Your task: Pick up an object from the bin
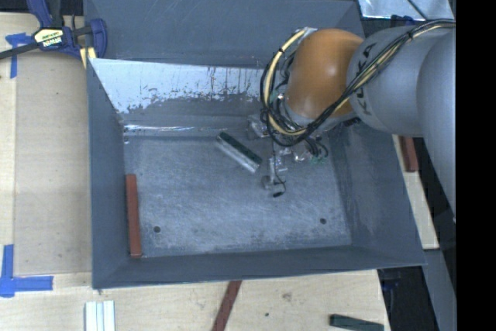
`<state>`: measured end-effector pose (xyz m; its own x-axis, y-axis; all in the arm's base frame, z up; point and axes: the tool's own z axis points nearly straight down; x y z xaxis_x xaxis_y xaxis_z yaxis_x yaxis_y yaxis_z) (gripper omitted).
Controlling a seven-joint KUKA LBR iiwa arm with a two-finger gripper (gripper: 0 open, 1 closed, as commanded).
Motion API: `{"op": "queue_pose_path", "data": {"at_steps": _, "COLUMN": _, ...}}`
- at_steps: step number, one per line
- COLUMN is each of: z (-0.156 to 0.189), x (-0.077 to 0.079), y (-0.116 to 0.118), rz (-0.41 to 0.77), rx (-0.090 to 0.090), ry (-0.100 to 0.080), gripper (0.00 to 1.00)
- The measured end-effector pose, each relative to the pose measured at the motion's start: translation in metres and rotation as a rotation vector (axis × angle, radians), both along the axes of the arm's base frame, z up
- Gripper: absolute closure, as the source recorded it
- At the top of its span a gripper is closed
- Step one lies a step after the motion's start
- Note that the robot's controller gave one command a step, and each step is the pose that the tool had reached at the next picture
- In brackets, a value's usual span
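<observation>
The grey metal bin holds two loose things on its speckled floor; a dark, flat, slim bar lies near the middle of the floor, a little toward the far wall, set on a slant with its left end farther and its right end nearer; a reddish-brown stick lies well apart from it, straight along the foot of the left wall, running from the near left corner toward the middle of that wall. The arm comes in from the right over the right wall; an orange cover sits at its wrist, with a bundle of yellow and black cables looping round the cover's left side. Below the cover the gripper points down to the floor, right of the bin's middle; its tip stands just beside the bar's right end, slightly nearer and to the right of it; whether it touches the bar I cannot tell. Whether the jaws are open or closed I cannot tell either; nothing shows between them; the bar lies flat on the floor.
</observation>
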<state>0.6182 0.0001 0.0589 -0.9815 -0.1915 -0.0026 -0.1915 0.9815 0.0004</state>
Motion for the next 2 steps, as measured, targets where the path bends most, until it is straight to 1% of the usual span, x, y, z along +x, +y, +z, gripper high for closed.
{"op": "queue_pose_path", "data": {"at_steps": 1, "z": 0.0217, "x": -0.0312, "y": 0.0541, "rz": -0.182, "rx": 0.000, "ry": -0.001, "gripper": 1.00}}
{"op": "queue_pose_path", "data": {"at_steps": 2, "z": 0.0217, "x": -0.0312, "y": 0.0540, "rz": -0.182, "rx": 0.000, "ry": -0.001, "gripper": 1.00}}
